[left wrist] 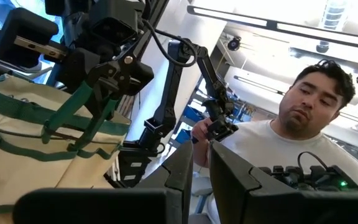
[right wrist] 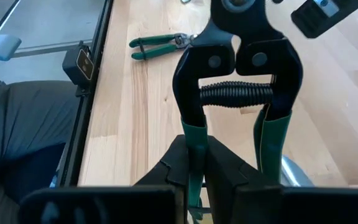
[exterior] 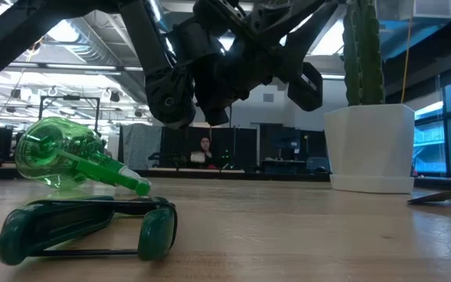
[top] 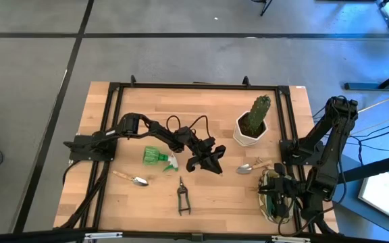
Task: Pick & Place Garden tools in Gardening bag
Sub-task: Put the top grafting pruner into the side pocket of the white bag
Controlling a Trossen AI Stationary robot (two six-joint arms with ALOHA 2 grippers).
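Observation:
My right gripper (right wrist: 197,168) is shut on black pruning shears (right wrist: 238,56) with green handles, over the olive-khaki bag (top: 274,197) at the table's near right. The bag also shows in the left wrist view (left wrist: 23,143). My left gripper (top: 211,164) hovers shut and empty above the table's middle; its fingers (left wrist: 229,177) point toward the right arm. On the table lie a green spray bottle (top: 157,156), a second pair of shears (top: 182,196), a trowel (top: 132,179) at the left and a trowel (top: 252,167) beside the bag. My right gripper pinches one green handle (right wrist: 194,140) of the shears between its two fingers, the fingers lying along the handle. The other handle (right wrist: 271,137) stands free beside them. The blades (right wrist: 241,18) point away from the fingers toward the table's left. The shears are clear of the table.
A cactus in a white pot (top: 251,125) stands at the far right of the table. A black frame (top: 194,86) runs around the tabletop. A person (left wrist: 303,130) sits beyond the table's near side. Bare wood lies between the loose shears and the bag.

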